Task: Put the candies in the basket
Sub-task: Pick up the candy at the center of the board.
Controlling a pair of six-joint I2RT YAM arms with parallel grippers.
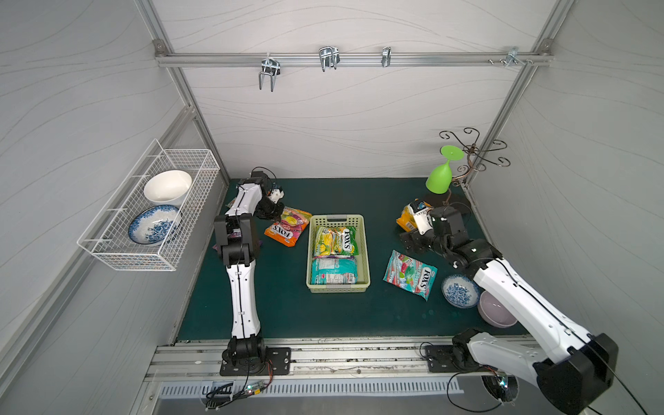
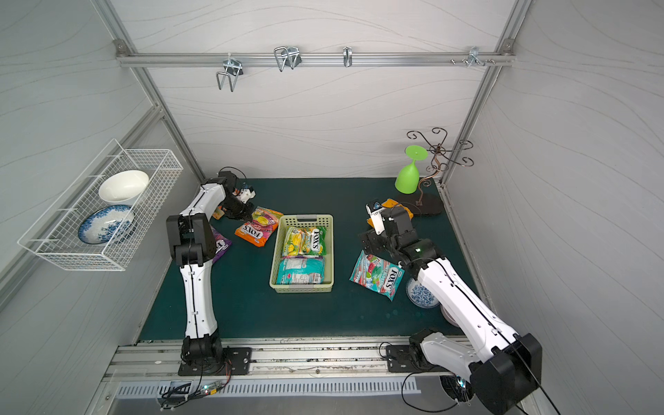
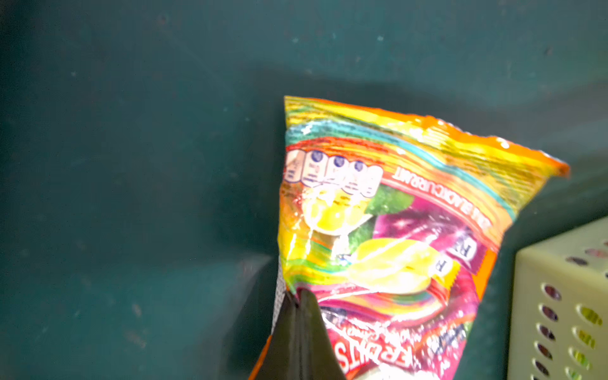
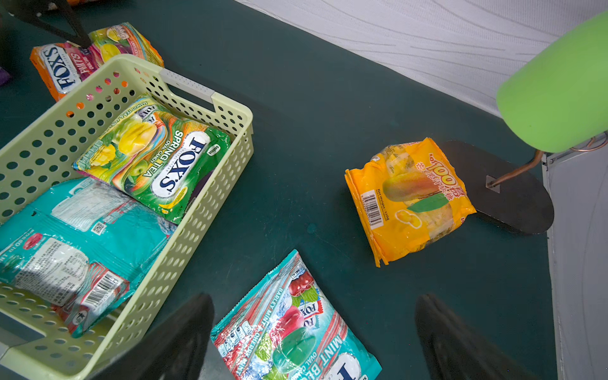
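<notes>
On the dark green mat (image 1: 280, 305), the basket (image 1: 309, 251) sits mid-table holding two candies, a green FOX'S bag (image 1: 336, 241) and a teal bag (image 1: 334, 271). Outside it lie the mint-cherry bag (image 1: 409, 275), the yellow mango bag (image 4: 408, 200) and what looks like a purple bag (image 2: 220, 246), mostly hidden by the left arm. The left gripper (image 3: 297, 294) is clamped on an edge of the orange FOX'S bag (image 3: 394, 230) just beside the basket, and the right gripper (image 4: 314, 299) hangs near the mint-cherry bag, jaws wide apart and holding nothing.

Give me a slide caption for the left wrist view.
Left gripper shut on the orange candy bag beside the basket.
</notes>
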